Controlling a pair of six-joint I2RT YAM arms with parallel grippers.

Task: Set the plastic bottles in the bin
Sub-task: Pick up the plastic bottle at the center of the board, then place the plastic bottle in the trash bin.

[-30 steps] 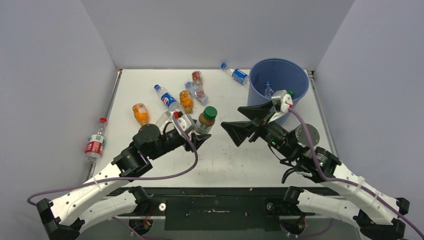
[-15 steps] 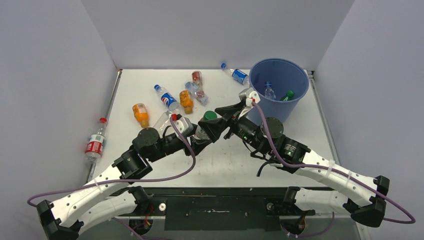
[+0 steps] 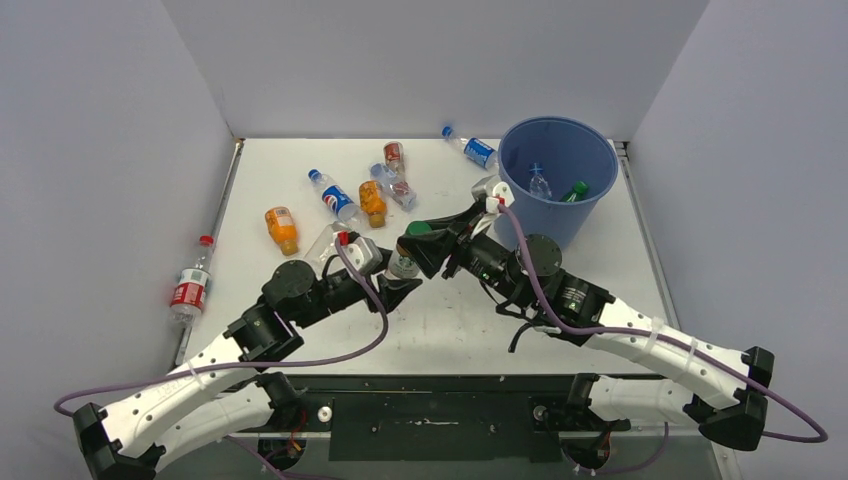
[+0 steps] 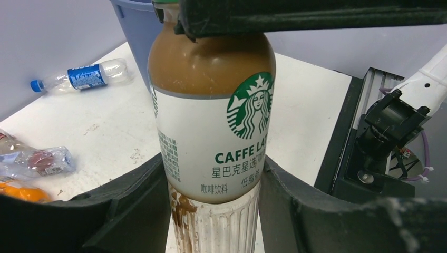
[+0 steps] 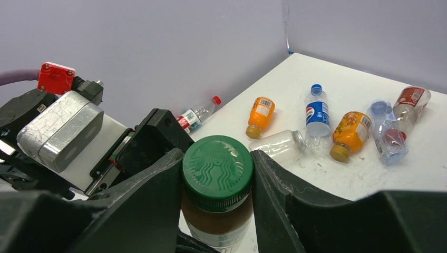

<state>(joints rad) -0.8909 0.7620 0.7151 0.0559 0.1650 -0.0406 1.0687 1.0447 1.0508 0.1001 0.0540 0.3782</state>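
One bottle (image 4: 211, 105) — left end effector (image 4: 213, 211) grips body, right end effector (image 5: 217, 174) cap.

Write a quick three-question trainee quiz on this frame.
1. True or false: the coffee bottle lies flat on the table.
2. The right fingers sit against the coffee bottle's: A cap, B label, C base?
3. How many bottles show inside the bin?
Key: 1 false, the left fingers hold it upright. 2 A. 3 two.
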